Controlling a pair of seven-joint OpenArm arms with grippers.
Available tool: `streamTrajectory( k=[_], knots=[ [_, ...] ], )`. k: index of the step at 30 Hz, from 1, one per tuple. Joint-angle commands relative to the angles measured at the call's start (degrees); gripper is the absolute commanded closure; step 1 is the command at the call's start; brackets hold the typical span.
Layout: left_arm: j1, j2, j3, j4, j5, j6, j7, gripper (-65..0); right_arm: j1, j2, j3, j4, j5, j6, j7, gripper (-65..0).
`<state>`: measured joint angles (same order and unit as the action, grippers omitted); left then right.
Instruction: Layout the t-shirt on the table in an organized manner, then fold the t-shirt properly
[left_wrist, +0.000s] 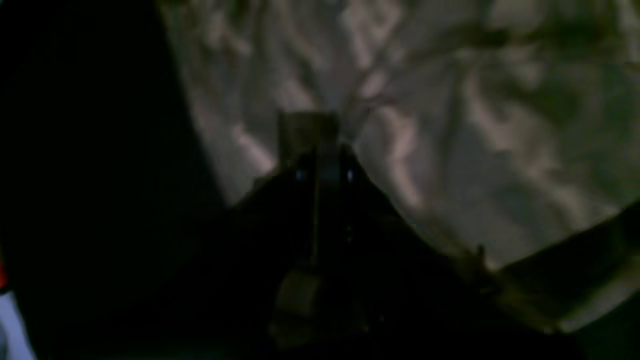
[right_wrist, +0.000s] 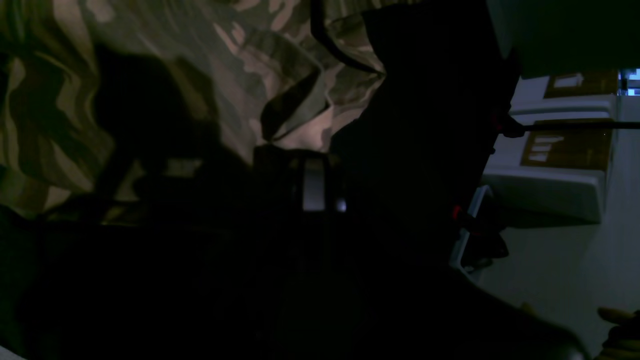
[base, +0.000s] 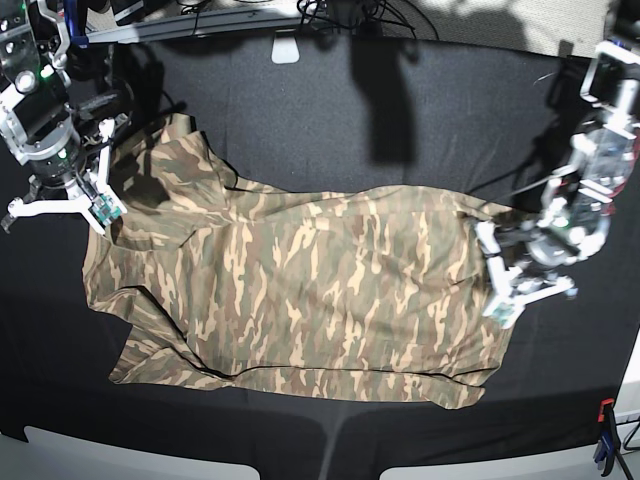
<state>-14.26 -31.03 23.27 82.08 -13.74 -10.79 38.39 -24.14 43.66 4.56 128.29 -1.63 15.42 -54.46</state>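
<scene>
We have the camouflage t-shirt spread across the middle of the black table, mostly opened out but not yet tidy: the end towards our right arm is bunched, with a sleeve folded up and a flap doubled under along the near edge. Our right gripper sits at that bunched end with its jaws together, and in the right wrist view a folded lip of fabric lies just beyond the fingertips; we judge it is pinching cloth, though the dark picture does not let us be sure. Our left gripper is at the opposite hem, jaws together too, and the left wrist view shows wrinkled fabric drawn up to its tip, so it looks clamped on the hem.

What worries us from here:

- If we pull the two ends apart unevenly, the shirt will skew across the table instead of flattening, and the creases by the left gripper will set in.
- If either pinch holds only a thin lip of fabric, it may slip out under tension and the end will fall back crumpled.
- The tucked flap along the near edge may stay trapped underneath if we stretch without lifting, spoiling the later fold.
- The left end already lies near the table's side, so pulling further that way may drag the hem over the edge.
</scene>
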Motion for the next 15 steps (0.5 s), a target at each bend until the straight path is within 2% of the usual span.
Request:
streamTrajectory(
  k=[1, 4, 7, 11, 15],
  knots=[
    [-1.3, -0.3, -0.5, 0.3, 0.2, 0.4, -0.6, 0.0, 0.3, 0.9, 0.6, 0.9, -0.9, -0.3, 0.5, 0.0],
    [-1.3, -0.3, -0.5, 0.0, 0.5, 0.5, 0.0, 0.0, 0.3, 0.9, 0.6, 0.9, -0.9, -0.3, 0.4, 0.0],
    [-1.6, -1.8, -0.5, 2.5, 4.4, 0.5, 1.3, 0.0, 0.3, 0.9, 0.6, 0.9, -0.9, -0.3, 0.4, 0.0],
    [-1.6, -7.5, -0.5, 11.5, 3.9, 3.3, 3.4, 0.0, 0.3, 0.9, 0.6, 0.9, -0.9, -0.3, 0.4, 0.0],
    [-0.7, -12.7, -0.5, 17.3, 2.8, 3.3, 6.9, 0.0, 0.3, 0.9, 0.6, 0.9, -0.9, -0.3, 0.4, 0.0]
  ],
)
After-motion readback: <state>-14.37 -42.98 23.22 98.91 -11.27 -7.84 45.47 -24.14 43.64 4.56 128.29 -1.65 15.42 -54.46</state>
